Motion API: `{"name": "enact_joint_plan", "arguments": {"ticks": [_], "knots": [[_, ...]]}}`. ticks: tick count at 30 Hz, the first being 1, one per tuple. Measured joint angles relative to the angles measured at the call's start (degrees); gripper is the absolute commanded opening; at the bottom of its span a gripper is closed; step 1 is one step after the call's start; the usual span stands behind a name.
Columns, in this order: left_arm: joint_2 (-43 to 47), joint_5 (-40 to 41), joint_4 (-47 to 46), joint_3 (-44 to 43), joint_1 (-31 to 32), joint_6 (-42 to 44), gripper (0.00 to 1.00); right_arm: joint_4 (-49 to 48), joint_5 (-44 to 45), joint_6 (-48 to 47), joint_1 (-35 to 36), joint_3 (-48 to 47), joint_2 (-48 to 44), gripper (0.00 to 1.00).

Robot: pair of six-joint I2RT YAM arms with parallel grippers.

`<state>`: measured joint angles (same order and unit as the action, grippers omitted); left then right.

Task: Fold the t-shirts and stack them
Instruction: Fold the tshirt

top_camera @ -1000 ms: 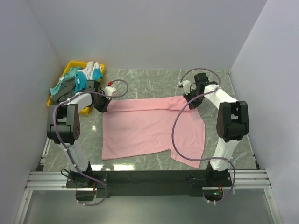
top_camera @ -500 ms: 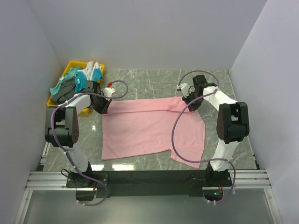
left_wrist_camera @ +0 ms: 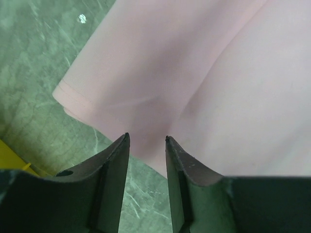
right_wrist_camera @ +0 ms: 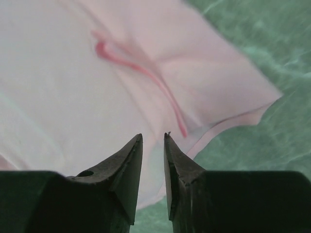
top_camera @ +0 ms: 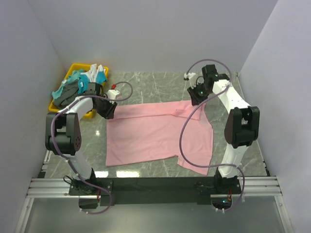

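A pink t-shirt [top_camera: 150,136] lies spread flat on the green marble table. My left gripper [top_camera: 109,111] is at its far left corner. In the left wrist view the shirt [left_wrist_camera: 194,63] lies just beyond the tips, and the left gripper [left_wrist_camera: 147,139] is open with bare table between the jaws. My right gripper [top_camera: 196,97] hangs above the far right corner. In the right wrist view the shirt [right_wrist_camera: 73,73] shows a red-edged fold [right_wrist_camera: 146,73], and the right gripper [right_wrist_camera: 153,135] is slightly open and holds nothing.
A yellow bin [top_camera: 73,68] at the back left holds a pile of other clothes [top_camera: 80,82]. The right arm's purple cable [top_camera: 182,141] loops over the shirt's right side. Grey walls close in the table on the left, back and right.
My right gripper has risen and moved toward the back, off the shirt's far right corner. The left gripper has stayed at the far left corner.
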<state>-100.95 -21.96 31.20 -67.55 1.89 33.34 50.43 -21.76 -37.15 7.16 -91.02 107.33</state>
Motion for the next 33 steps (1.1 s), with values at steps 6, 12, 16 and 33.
{"name": "enact_joint_plan", "arguments": {"ticks": [6, 12, 16, 33], "knots": [[0.0, -0.31, -0.13, -1.49, 0.0, -1.88, 0.49, -2.95, 0.55, 8.83, 1.05, -8.02, 8.41, 0.21], [0.0, -0.24, -0.2, -1.7, 0.0, -3.58, 0.51, -6.69, 6.47, 13.25, 4.44, -6.64, 14.19, 0.15], [0.0, -0.24, -0.24, -1.7, -0.02, -4.5, 0.51, -8.48, 9.55, 14.64, 6.32, -5.99, 15.47, 0.15], [0.0, -0.22, -0.28, -1.7, -0.04, -4.33, 0.51, 1.68, 2.89, 11.47, 9.05, 0.17, 10.75, 0.16]]}}
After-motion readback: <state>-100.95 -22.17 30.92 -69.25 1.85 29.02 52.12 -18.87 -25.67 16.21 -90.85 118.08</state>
